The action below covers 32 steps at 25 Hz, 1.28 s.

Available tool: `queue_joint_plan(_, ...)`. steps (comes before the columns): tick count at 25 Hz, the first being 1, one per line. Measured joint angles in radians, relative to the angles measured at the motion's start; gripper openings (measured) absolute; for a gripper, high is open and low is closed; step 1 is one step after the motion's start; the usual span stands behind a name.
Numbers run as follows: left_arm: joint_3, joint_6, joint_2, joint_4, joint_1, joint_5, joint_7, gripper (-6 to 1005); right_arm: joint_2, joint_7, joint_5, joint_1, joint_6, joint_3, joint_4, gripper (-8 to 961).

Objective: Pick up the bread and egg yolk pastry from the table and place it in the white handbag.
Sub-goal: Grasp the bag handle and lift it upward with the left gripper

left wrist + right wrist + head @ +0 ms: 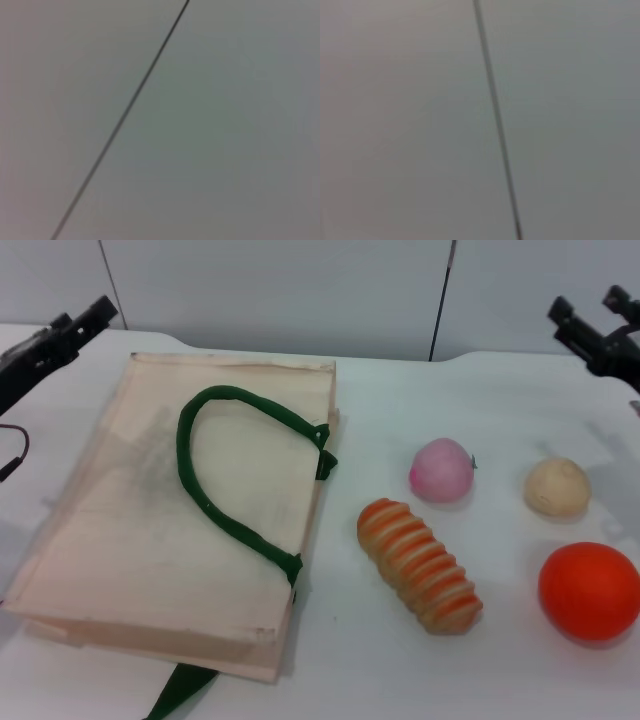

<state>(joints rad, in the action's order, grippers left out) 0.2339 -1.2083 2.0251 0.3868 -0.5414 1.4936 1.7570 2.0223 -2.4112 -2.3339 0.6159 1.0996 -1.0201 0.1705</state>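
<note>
Orange ball (pixel 589 591) beside bread (pixel 420 565); pink ball (pixel 441 470) behind.

We take this for a robot test lab: a bare white tabletop (pixel 400 680) backed by plain grey wall panels (pixel 280 290) with dark seams. Toy foods lie staged on it beside a cloth tote, and both wrist views show only panel and seam.

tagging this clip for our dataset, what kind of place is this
Probably a lab or test bench, not a home: a bare white table against plain grey wall panels, with toy-like food such as the bread laid beside a white handbag.
</note>
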Motion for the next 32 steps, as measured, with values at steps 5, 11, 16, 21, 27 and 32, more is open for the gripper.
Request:
queue_joint_plan(5, 0.001, 0.003, -0.001, 0.136, -0.032, -0.265, -0.301, 875, 0.000, 0.024, 0.106, -0.001, 0.009, 0.000, 0.040, 846)
queue_joint_plan(11, 0.002, 0.056, -0.009, 0.185, -0.113, -0.566, -0.510, 874, -0.001, 0.026, 0.119, 0.002, 0.010, 0.008, 0.043, 847)
queue_joint_plan(16, 0.002, 0.080, -0.018, 0.167, -0.175, -0.733, -0.574, 874, -0.001, 0.026, 0.112, 0.003, 0.015, 0.014, 0.044, 847)
queue_joint_plan(21, 0.030, 0.084, -0.019, 0.135, -0.208, -0.774, -0.570, 873, 0.000, 0.027, 0.112, 0.002, 0.023, 0.014, 0.044, 847)
queue_joint_plan(27, 0.209, 0.143, -0.035, 0.078, -0.231, -0.783, -0.669, 872, 0.001, 0.027, 0.111, 0.001, 0.023, 0.016, 0.044, 846)
queue_joint_plan(32, 0.315, 0.177, -0.049, 0.062, -0.250, -0.822, -0.785, 872, 0.002, 0.027, 0.111, 0.003, 0.023, 0.017, 0.044, 846)
